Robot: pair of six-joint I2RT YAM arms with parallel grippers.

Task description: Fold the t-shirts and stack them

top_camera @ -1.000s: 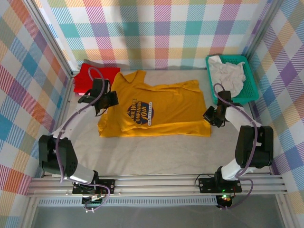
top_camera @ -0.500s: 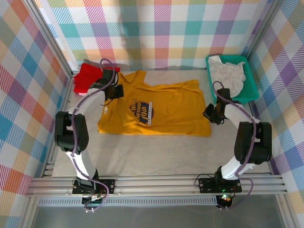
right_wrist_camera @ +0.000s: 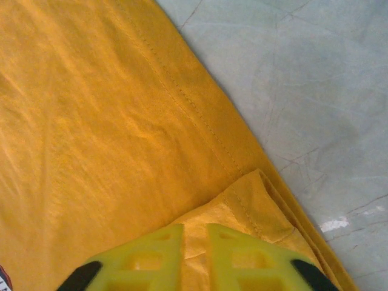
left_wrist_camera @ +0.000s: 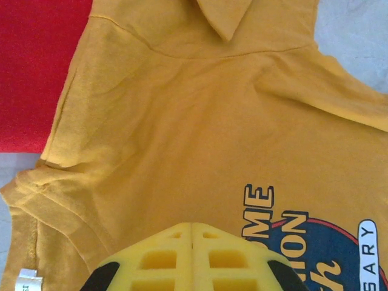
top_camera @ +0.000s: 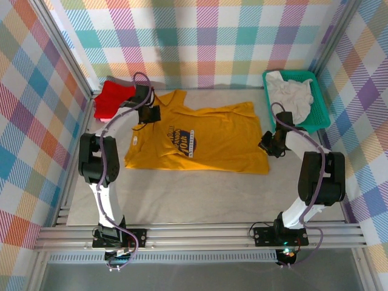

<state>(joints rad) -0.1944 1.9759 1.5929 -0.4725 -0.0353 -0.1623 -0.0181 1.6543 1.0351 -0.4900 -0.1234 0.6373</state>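
Early going. Mustard tee [top_camera: 197,139] spread flat mid-table, logo up, no real fold yet, left edge rumpled, label showing. Red tee [top_camera: 112,97] at far left corner, seemingly folded. Off-white tee [top_camera: 291,94] crumpled in teal basket [top_camera: 318,118], folding left to do. Left gripper [left_wrist_camera: 192,227] clenched, nothing seen in it, above shoulder area. Right gripper [right_wrist_camera: 195,229] at bunched hem corner, jaws barely parted; cannot tell if cloth pinched.

The left arm [top_camera: 95,162] and the right arm [top_camera: 319,177] have white links, black joint housings, grey-purple cables [top_camera: 140,74] looping along them, black base plates [top_camera: 138,235] at the bottom, and yellow lattice fingers [left_wrist_camera: 151,257] with black outer corners.
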